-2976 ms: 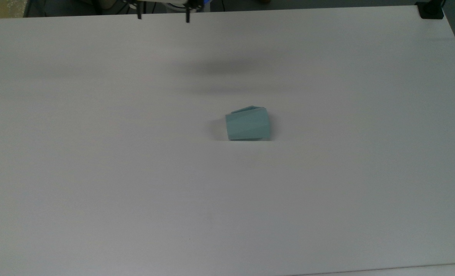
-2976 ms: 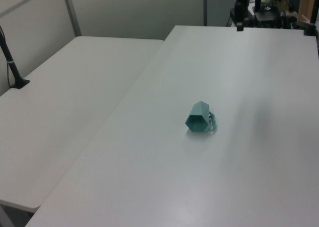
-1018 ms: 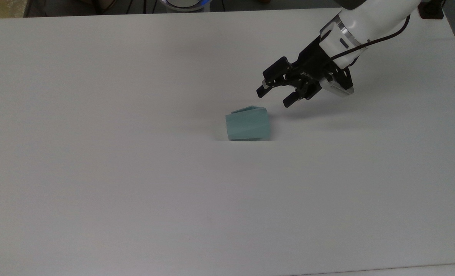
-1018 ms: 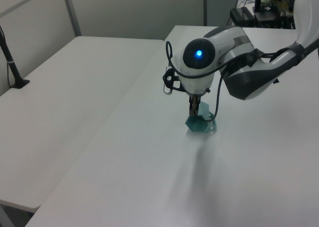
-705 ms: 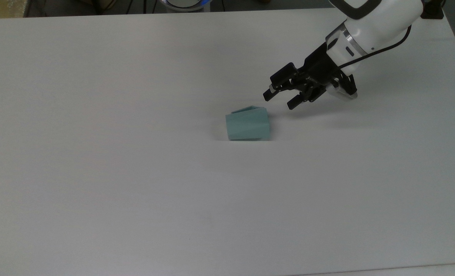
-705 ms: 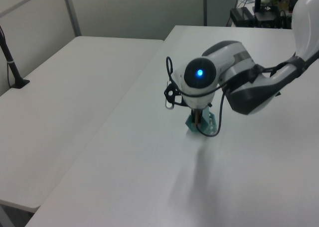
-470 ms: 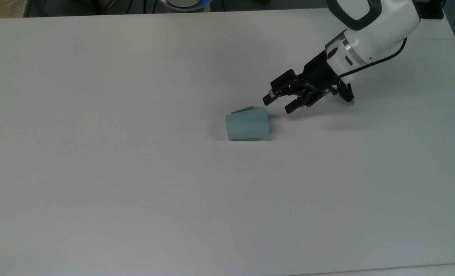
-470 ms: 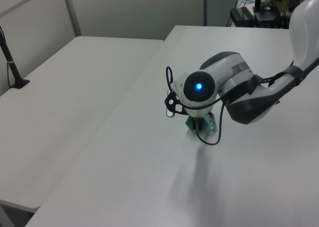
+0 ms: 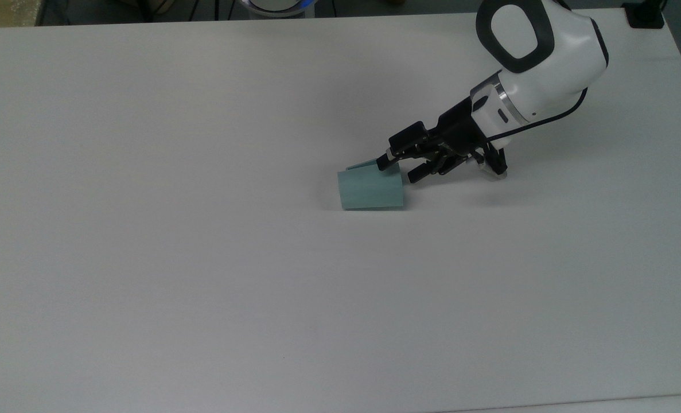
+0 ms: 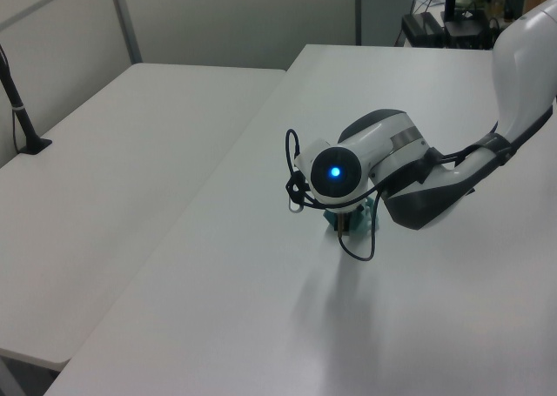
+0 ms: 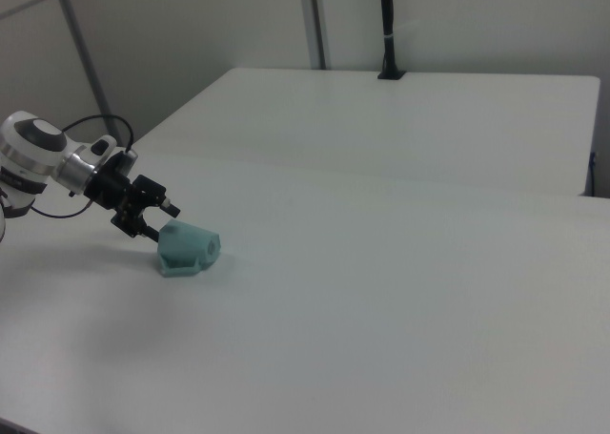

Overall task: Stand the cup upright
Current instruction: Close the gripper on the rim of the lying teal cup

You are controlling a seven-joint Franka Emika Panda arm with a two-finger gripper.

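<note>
The desk [image 9: 145, 258] is a plain white surface. The cup [image 9: 370, 190] lies on its side near the middle of the desk in the top view, with the narrower base toward the top view's left and the wider rim end toward the top view's right. Its faceted teal-green wall faces upward. A paler edge projects from the cup's far side in the top view; I cannot tell whether this is the handle.

In the right view, the cup [image 11: 188, 248] rests on the desk [image 11: 400, 339] toward the right view's left, tipped over, not upright.

My end effector [image 9: 397, 166] is positioned at the rim end of the cup, on the top view's right. My fingers are spread apart with a visible gap between them. One fingertip [image 9: 384, 162] sits at the cup's upper right corner in the top view; whether it touches the cup cannot be determined. The other fingertip [image 9: 413, 175] is just beside the rim edge, clear of the cup. Nothing is held between the fingers.

In the right view, my end effector [image 11: 160, 219] is low, close above the desk, and angled downward toward the cup from the right view's left.

In the left view, my wrist housing covers most of the cup [image 10: 369, 210]; a small teal portion shows beneath it.
</note>
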